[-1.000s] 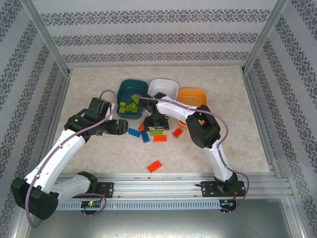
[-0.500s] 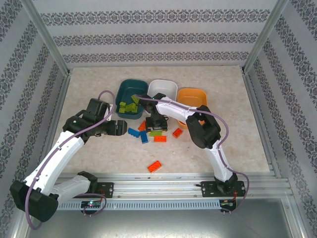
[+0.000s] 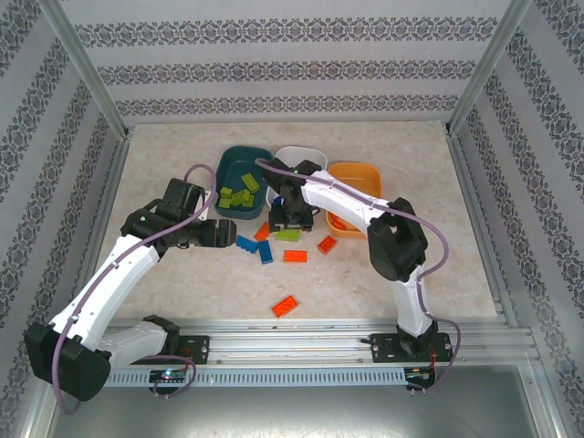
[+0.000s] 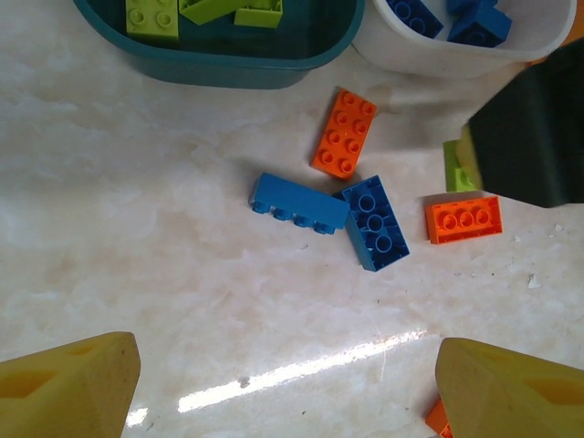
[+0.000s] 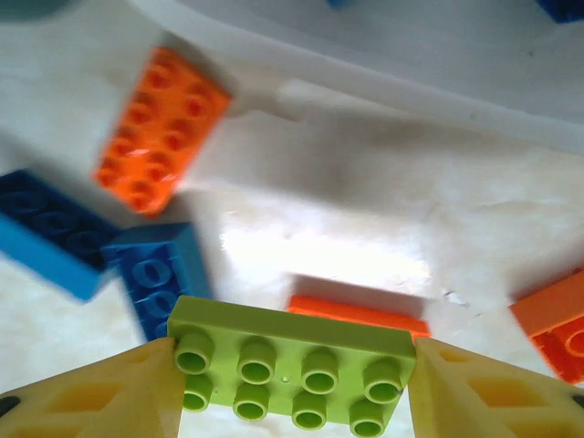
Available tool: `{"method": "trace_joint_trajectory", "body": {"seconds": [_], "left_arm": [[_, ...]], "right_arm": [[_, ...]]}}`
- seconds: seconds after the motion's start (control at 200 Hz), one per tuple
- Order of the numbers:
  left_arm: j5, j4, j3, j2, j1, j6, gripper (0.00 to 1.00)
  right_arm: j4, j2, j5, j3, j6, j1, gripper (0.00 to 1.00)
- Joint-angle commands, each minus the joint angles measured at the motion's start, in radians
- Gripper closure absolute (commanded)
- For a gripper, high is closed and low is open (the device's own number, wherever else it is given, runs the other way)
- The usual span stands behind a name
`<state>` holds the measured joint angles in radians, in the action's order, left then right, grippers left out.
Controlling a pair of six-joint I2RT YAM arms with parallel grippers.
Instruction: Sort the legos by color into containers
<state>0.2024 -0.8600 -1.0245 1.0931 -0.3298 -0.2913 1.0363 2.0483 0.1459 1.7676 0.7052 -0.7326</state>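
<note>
While right jaws grip, green lego [image 5: 292,370] lifted upward.

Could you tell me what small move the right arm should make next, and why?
Probably carry the lime green brick, clamped in the right gripper, leftward over the teal tub, since that tub holds the other green bricks.
</note>
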Motion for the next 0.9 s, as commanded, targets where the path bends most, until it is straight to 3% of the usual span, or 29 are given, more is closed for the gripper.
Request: {"method": "trace_joint_trajectory", "body": {"seconds": [0.0,0.14,0.42,0.595,0.894], "left_arm": [[0.015,0.039,0.001,0.001,0.024,0.012,0.15],[0.017,0.032,-0.005,0.004,0.034,0.023,0.15],[0.009,-0.006,-0.013,-0.016,0.052,0.027,0.15],[-0.006,-0.053,-0.039,-0.023,0.067,0.038,0.15],[0.02,-0.054,0.018,-0.054,0.08,0.014,0.15]], "right_arm": [[-0.116,-0.056,0.152,-0.032,0.109,0.04,0.4],[-0.251,-0.021,0.26,0.031,0.215,0.08,0.4],[-0.221,0.273,0.29,0.471,0.269,0.113,0.39],[-0.168,0.437,0.277,0.749,0.294,0.128,0.28],[-0.158,0.324,0.278,0.644,0.194,0.139,0.26]]}}
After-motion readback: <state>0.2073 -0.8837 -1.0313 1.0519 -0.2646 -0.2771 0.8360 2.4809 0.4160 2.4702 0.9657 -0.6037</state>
